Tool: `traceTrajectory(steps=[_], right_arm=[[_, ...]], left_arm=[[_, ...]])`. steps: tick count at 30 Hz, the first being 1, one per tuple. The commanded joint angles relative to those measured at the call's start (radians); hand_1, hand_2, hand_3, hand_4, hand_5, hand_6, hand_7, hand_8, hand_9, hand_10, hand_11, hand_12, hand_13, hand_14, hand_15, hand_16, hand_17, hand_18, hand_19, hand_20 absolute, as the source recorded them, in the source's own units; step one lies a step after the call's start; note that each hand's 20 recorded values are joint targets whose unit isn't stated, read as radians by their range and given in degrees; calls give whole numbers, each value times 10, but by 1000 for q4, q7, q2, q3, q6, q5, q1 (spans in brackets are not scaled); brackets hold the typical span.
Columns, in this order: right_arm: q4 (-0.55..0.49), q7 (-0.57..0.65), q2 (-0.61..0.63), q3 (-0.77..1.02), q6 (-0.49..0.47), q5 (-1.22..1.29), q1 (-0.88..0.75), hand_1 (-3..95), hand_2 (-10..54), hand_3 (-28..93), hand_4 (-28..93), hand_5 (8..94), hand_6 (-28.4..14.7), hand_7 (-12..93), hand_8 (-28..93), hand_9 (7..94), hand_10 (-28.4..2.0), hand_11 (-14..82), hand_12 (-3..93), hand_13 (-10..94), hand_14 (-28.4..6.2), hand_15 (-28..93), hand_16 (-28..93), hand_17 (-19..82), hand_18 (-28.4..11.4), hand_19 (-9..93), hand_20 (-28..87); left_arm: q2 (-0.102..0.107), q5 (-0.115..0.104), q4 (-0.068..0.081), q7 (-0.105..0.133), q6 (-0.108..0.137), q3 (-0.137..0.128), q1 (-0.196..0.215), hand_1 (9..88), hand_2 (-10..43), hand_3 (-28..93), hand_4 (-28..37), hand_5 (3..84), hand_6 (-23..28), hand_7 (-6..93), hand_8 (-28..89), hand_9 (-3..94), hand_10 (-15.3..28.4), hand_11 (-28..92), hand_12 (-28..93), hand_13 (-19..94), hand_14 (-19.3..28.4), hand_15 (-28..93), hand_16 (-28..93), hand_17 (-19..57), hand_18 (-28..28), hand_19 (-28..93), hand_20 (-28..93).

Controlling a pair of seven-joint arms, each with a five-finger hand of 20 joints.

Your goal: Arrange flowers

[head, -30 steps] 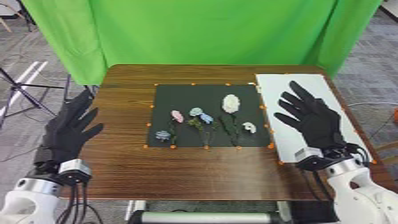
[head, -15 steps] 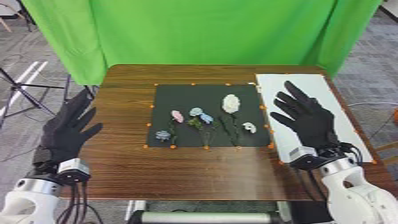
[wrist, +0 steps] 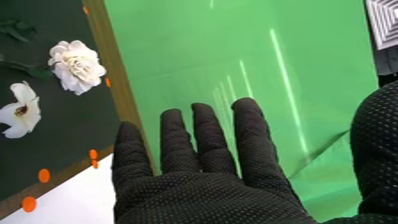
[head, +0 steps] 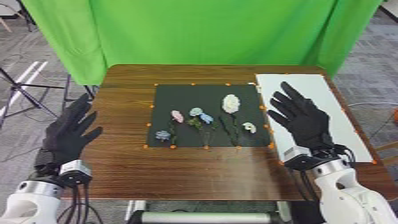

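Six flowers (head: 231, 103) are laid on the mat (head: 187, 95) between the open, empty fingers of the left hand (head: 62, 137) and right hand (head: 306, 122), probably spread out so that each can be grasped singly.

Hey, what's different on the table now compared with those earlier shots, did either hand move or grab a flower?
The right hand has shifted a little to the left, toward the black mat, with its fingers extended. Nothing was taken hold of or let go. The flowers, including the large white one, stayed where they were on the mat, and the left hand remains at the left side.
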Motion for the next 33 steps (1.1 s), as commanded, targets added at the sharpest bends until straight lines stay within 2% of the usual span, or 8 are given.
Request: traceTrajectory(steps=[1,6,8,15,19,25,29,33], right_arm=[[0,-21,-10,-6,-4,7,-2,111,-7,794,-248,282,-36,85,-70,273,-116,1,221,196,-96,-62,355,-21,-143,216,143],[2,-14,-18,-11,-5,14,-2,111,-7,796,-249,286,-35,90,-73,280,-116,4,218,201,-102,-49,349,-6,-151,226,158],[3,-13,-15,-10,-5,11,2,110,-7,797,-248,286,-35,91,-73,279,-116,4,217,201,-103,-46,346,-5,-151,226,161],[3,-20,-20,-7,3,2,4,111,-8,799,-247,283,-33,90,-74,277,-114,5,218,193,-109,-39,347,-16,-169,236,170],[0,-26,-16,-4,11,7,-3,112,-8,798,-247,282,-33,89,-73,274,-115,4,220,192,-110,-39,349,-17,-171,240,170],[1,-29,-20,5,10,-9,-7,111,-10,802,-246,285,-32,92,-72,274,-114,3,220,183,-109,-44,349,-27,-168,234,164],[0,-23,-20,4,8,-26,-7,112,-10,800,-247,294,-34,89,-73,266,-91,-5,212,167,-105,-60,345,-40,-164,223,156],[-6,-36,-14,2,40,-15,-19,112,-10,799,-247,274,-30,80,-73,255,-93,-8,209,158,-102,-69,348,-47,-163,224,153]], left_arm=[[-1,-2,10,12,8,17,-32,214,-33,680,-283,180,8,156,-81,132,77,16,254,85,111,59,114,-166,199,336,60],[-8,-4,8,2,4,17,-25,220,-24,680,-283,182,9,157,-81,133,79,24,252,85,109,63,113,-163,194,335,64],[-25,4,8,-8,-9,15,-29,220,-23,681,-283,183,9,157,-82,133,79,26,248,85,109,65,111,-163,194,335,65],[-25,8,5,-31,-25,4,-28,222,-24,683,-283,183,9,157,-83,132,79,32,241,86,109,66,107,-160,197,337,67],[-24,27,-3,-49,3,4,-25,223,-23,680,-283,182,9,159,-83,132,80,34,239,86,111,71,107,-159,195,337,66],[-32,31,5,-65,-32,-1,-37,220,-24,672,-283,182,10,158,-84,132,81,34,234,83,109,65,105,-166,187,325,65],[-29,20,-4,-69,-29,-17,-9,216,-23,661,-283,183,11,153,-83,132,81,33,234,80,107,60,106,-167,187,324,66],[-24,20,3,-80,-39,-16,-27,217,-28,653,-283,183,11,149,-81,132,81,31,233,80,109,57,107,-167,188,325,67]])
